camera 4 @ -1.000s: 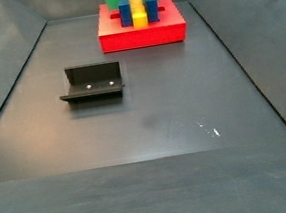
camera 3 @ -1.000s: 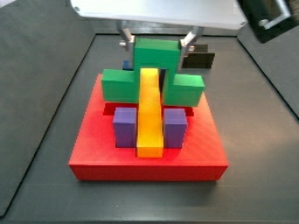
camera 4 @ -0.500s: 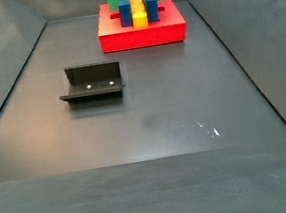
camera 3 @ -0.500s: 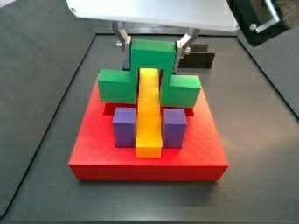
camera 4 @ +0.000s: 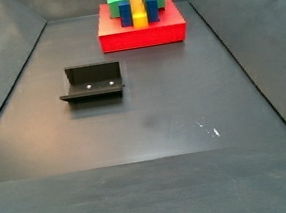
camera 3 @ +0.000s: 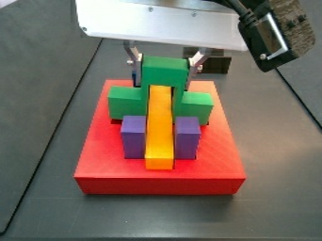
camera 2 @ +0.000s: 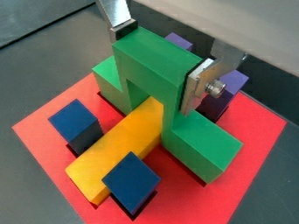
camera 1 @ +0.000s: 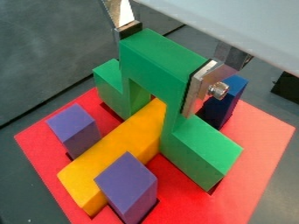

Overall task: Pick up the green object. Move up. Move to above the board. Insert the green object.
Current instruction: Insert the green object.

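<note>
The claw [camera 1: 163,66] grips the green object [camera 1: 158,96] by its raised middle cube, straddling the yellow bar [camera 1: 117,153] on the board [camera 1: 263,144]; rigid, light, smooth-faced, likely slippery.

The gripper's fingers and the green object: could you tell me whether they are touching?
Touching. In both wrist views the gripper has its silver fingers pressed flat against the raised middle of the green object, over the board.
</note>
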